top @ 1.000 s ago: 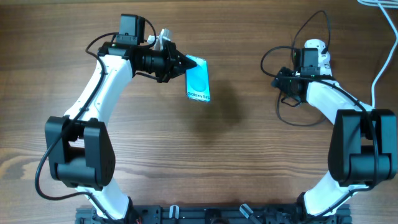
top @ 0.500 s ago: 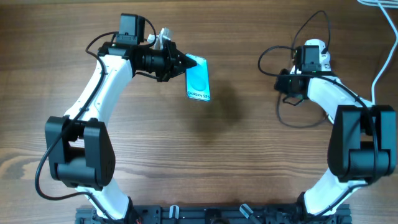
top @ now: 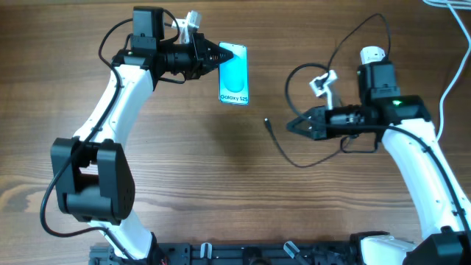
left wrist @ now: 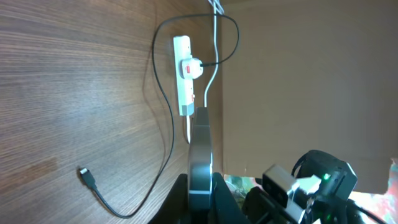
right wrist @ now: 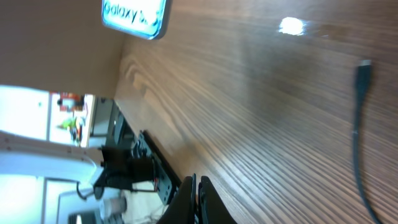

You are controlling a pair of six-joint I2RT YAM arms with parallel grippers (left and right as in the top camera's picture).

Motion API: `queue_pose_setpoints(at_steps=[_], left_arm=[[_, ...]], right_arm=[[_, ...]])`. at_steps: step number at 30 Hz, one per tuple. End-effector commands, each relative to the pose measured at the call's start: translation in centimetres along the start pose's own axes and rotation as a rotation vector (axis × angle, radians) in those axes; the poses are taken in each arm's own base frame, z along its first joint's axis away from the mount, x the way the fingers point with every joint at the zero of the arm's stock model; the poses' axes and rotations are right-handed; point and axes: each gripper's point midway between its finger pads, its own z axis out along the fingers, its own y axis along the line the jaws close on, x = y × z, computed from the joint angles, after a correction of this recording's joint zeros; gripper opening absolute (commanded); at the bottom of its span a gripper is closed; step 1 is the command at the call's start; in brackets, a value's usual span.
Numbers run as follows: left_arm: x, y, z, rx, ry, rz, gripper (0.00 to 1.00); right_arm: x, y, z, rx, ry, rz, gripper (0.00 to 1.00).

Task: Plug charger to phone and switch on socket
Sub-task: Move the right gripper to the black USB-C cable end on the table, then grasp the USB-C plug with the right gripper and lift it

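The phone [top: 234, 73], cyan with "Galaxy S25" text, hangs above the table, and my left gripper [top: 224, 57] is shut on its top end. It shows edge-on between the fingers in the left wrist view [left wrist: 201, 149]. The charger's thin black cable lies on the wood, its connector tip [top: 267, 124] just left of my right gripper [top: 289, 125]. That gripper [right wrist: 196, 186] is shut, with nothing showing between its fingers. The connector [right wrist: 364, 65] lies off to one side of them. The white socket [left wrist: 182, 74] has the cable plugged into it. My right arm hides most of the socket [top: 371, 54] in the overhead view.
A white cord [top: 449, 81] runs along the table's right edge up to the far corner. A black wire loop [top: 291, 73] arches above my right wrist. The charger's cable [top: 294, 163] curves under the right arm.
My right arm swung away from the socket, leftward to the table's middle. The cable's connector end now lies stretched out to the left. The left gripper shifted the phone slightly toward the far edge.
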Motion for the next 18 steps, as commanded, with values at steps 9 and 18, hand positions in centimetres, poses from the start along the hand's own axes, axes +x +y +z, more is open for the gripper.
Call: queue_pose_setpoints(at_steps=[9,18], left_arm=[[-3.3,1.8,-6.3,0.013,-0.116,-0.071,0.04],[-3.0,3.8,-8.3,-0.019,-0.129,-0.154,0.04]], right_arm=[[-2.0,-11.9,6.2,0.618,-0.054,-0.106,0.53],[-0.1,-16.5,12.6,0.738,0.069,-0.195,0.52]])
